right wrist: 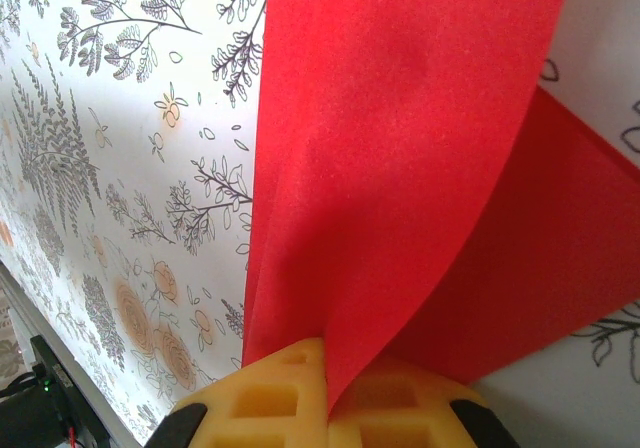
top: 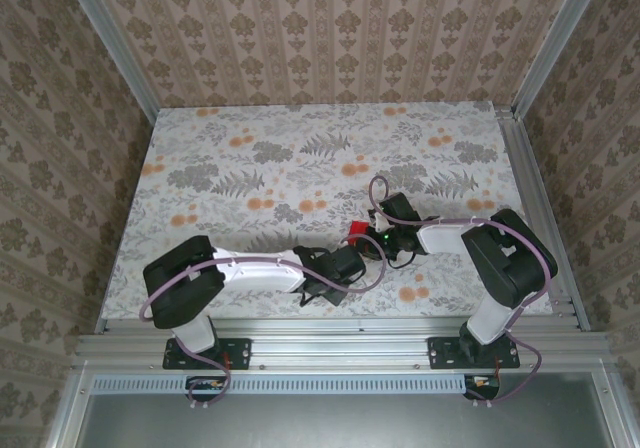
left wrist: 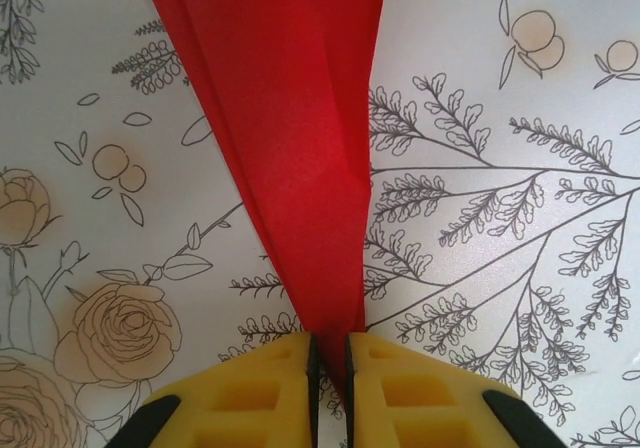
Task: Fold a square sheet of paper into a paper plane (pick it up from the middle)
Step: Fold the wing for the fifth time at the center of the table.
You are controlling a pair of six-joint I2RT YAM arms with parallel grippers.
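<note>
Paper point(right wrist: 400, 118): thin, matte, bright red, w/ a fine grain visible in R wrist view. It was folded, not flat. In that view a broad upper ply curved down from top centre to the pads, and a second straight-edged ply spread out beneath it toward the right edge. In L wrist view it ran as a long strip from top centre, tapering to a narrow end at bottom centre, w/ a soft crease down its length. In top view only a small red patch showed near frame centre, btw. the two wrists. Whether it touched the table could not be told.

L gripper point(left wrist: 328, 353): yellow foam-like pads w/ square recesses and black outer corners. The pads were drawn almost together, leaving a thin slit w/ the paper's narrow end lying in it. R gripper point(right wrist: 325, 368): same blocky yellow pads, clenched, w/ the paper pinched at bottom centre and fanning up out of the seam.

Table point(top: 250, 168): smooth pale cover printed w/ grey ferns & orange roses. Both arms, black & white w/ purplish cables, bent inward and met in the lower centre of top view. Open floral surface stretched across the upper half of the table. Wallpapered walls point(top: 300, 28) closed the top, left & right of the frame. An aluminium rail point(top: 340, 343) ran along the bottom. The paper sat well apart from the walls, nearer the rail than the far wall.
</note>
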